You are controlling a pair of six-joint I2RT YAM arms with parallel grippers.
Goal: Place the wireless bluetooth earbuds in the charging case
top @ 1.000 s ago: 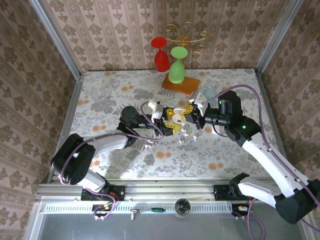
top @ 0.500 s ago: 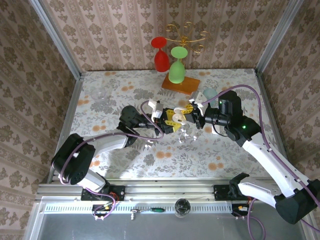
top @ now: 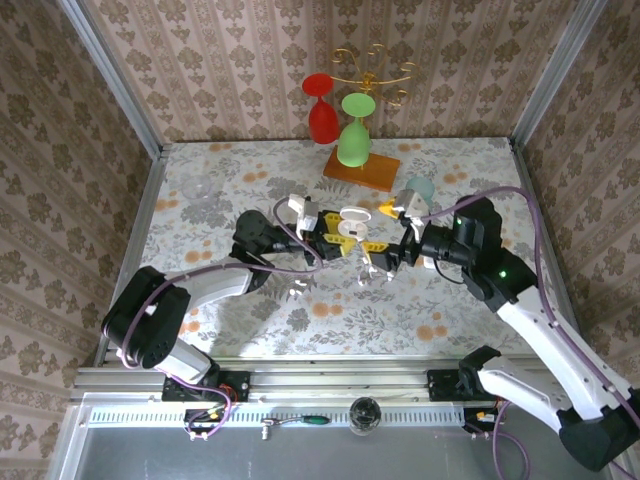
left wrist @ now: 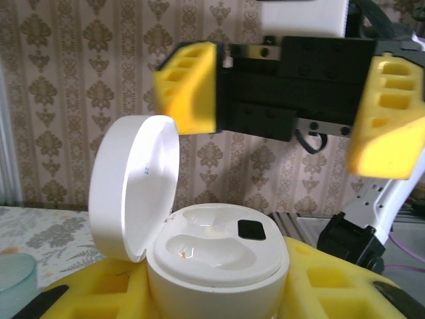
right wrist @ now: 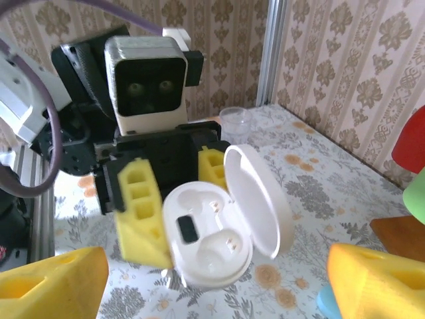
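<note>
Now the right gripper [top: 384, 230] has sprung wide open and empty, backed off; left gripper [top: 343, 236] stays clamped on the open charging case [left wrist: 219, 259], wells seemingly empty

The glossy white round plastic charging case [left wrist: 219, 269] is plain white, save one small black square inset [left wrist: 252, 230] in its tray. The left gripper [right wrist: 179, 206] and the right gripper [left wrist: 285, 106] pair bright yellow moulded fingers with black bodies. The flat tablecloth [top: 250, 185] is cream, strewn with orange blossoms and grey-green leaves. The papered wall [top: 200, 60] carries brown damask motifs on beige stripes. One upturned red glass goblet [top: 321, 110] stands by a green glass goblet [top: 355, 135].
</note>
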